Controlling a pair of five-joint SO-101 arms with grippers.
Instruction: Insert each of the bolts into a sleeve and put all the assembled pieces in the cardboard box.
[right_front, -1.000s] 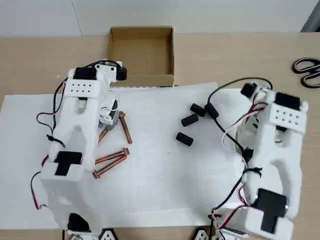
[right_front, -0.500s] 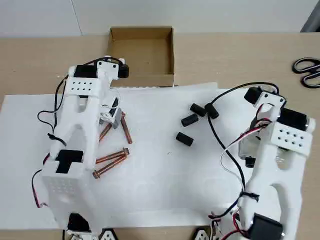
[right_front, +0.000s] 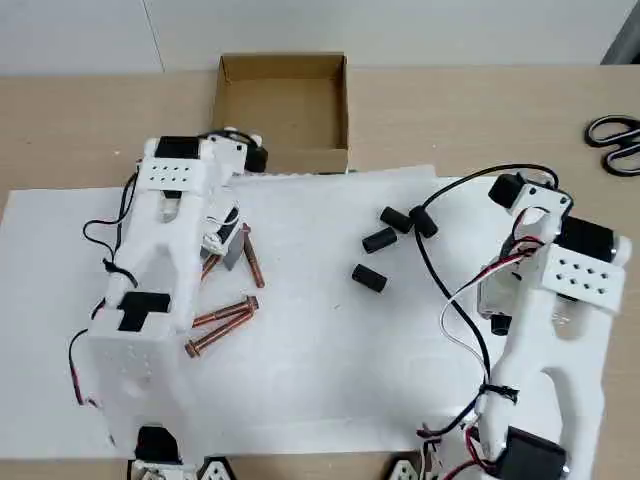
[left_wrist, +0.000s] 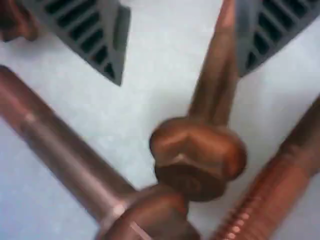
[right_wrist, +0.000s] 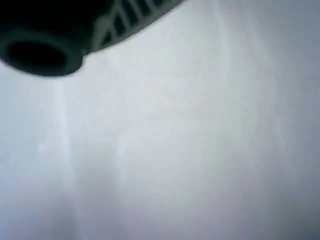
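Four copper bolts lie on the left part of the white sheet (right_front: 320, 370) that covers the counter (right_front: 480, 110). One bolt (right_front: 250, 257) lies slanted just beside the left hand (right_front: 228, 236). A second (right_front: 209, 267) is half hidden under that arm. Two more (right_front: 225, 314) lie side by side nearer the counter's front edge.

Seen from the left wrist, the left hand (left_wrist: 181, 75) is apart. Its grey ribbed fingers (left_wrist: 95, 35) stand on either side of the shank of a bolt (left_wrist: 197, 155), which runs close along one finger and well clear of the other. That bolt's hex head touches the head of another bolt (left_wrist: 60, 150), and a threaded shank (left_wrist: 280, 180) passes just beside it.

Four black sleeves (right_front: 396, 218) lie loose near the middle of the sheet toward its far edge. Two are just beside each other and two lie a little apart.

The cardboard box (right_front: 285, 110) stands open at the counter's far edge, just beyond the sheet.

The right hand (right_front: 497, 312) hangs over the sheet's right edge, apart from the sleeves, and I cannot tell whether it is apart or together. The right wrist view shows a black piece with a round opening (right_wrist: 35, 52) above the sheet.

Scissors (right_front: 612, 140) lie at the counter's far right corner.
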